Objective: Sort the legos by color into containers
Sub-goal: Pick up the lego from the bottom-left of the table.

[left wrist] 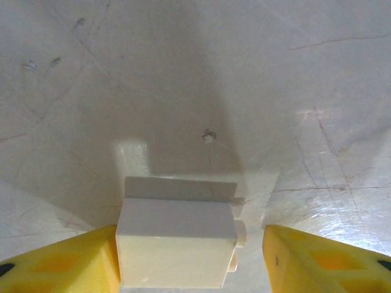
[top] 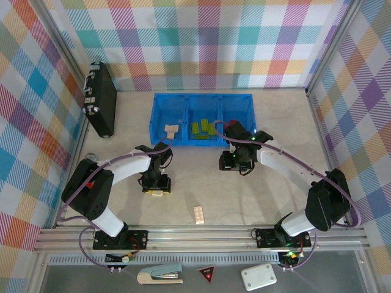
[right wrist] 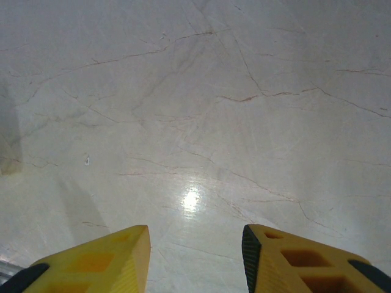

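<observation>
Left gripper (top: 156, 188) is down on the table (top: 275, 201), in front of the tray (top: 160, 97) and well short of its near wall, with a cream brick (top: 157, 193) right at its tips. The wrist view gives the close look: the cream brick (left wrist: 177, 241) sits on the table between the yellow fingers of the left gripper (left wrist: 189, 253), its studs pointing sideways toward the right-hand finger (left wrist: 324, 259). The left-hand finger (left wrist: 61, 265) is against the brick's flat side, but there is a clear strip of table between the studs and the other finger, so the jaws bracket the brick at a middling spread and do not clamp it. Over to the right gripper (top: 235, 163), which hangs above the table just in front of the tray's near wall, about where the middle and right compartments meet. From its own camera the right gripper (right wrist: 195, 244) has its jaws a modest way apart, nothing between them, only shiny marbled table (right wrist: 195, 110) below. In the tray, a sorted cream brick (top: 172, 130) lies in the left compartment and green bricks (top: 201, 127) lie in the middle one; the right compartment is partly hidden by the right arm, so I cannot tell what it holds. A loose cream brick (top: 199, 213) lies on the table near the front edge, between the two arm bases. A black case (top: 101, 97) stands by the left wall.
</observation>
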You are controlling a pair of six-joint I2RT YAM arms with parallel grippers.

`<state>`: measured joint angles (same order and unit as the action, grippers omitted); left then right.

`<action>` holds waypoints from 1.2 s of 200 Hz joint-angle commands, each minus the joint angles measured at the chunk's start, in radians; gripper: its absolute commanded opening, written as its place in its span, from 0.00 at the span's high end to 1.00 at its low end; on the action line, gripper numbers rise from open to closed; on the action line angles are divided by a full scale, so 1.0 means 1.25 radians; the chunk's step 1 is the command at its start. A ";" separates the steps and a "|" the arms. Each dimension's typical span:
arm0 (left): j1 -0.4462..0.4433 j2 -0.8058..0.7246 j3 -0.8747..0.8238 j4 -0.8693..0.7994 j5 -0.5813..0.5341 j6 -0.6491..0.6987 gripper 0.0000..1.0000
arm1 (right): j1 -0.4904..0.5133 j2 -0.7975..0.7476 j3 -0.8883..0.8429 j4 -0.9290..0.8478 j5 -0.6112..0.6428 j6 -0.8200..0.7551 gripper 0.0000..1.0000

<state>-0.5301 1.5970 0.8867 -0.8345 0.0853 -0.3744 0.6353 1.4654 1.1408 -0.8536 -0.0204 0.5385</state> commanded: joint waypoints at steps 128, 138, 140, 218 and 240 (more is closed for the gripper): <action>-0.009 0.009 0.006 -0.021 -0.014 -0.004 0.51 | 0.007 -0.007 0.016 -0.008 -0.002 0.001 0.55; -0.009 0.003 0.013 -0.028 -0.016 -0.006 0.51 | 0.008 -0.009 0.016 -0.009 -0.002 0.001 0.55; -0.009 0.002 0.014 -0.030 -0.016 -0.007 0.51 | 0.007 -0.009 0.016 -0.010 -0.002 0.001 0.55; -0.010 -0.009 0.141 -0.103 -0.034 0.009 0.51 | 0.007 -0.024 0.018 -0.016 0.012 0.001 0.55; -0.009 0.013 0.219 -0.135 -0.051 0.029 0.51 | 0.007 -0.033 0.018 -0.024 0.023 -0.001 0.55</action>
<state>-0.5354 1.6016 1.0607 -0.9268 0.0540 -0.3702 0.6365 1.4620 1.1408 -0.8558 -0.0116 0.5388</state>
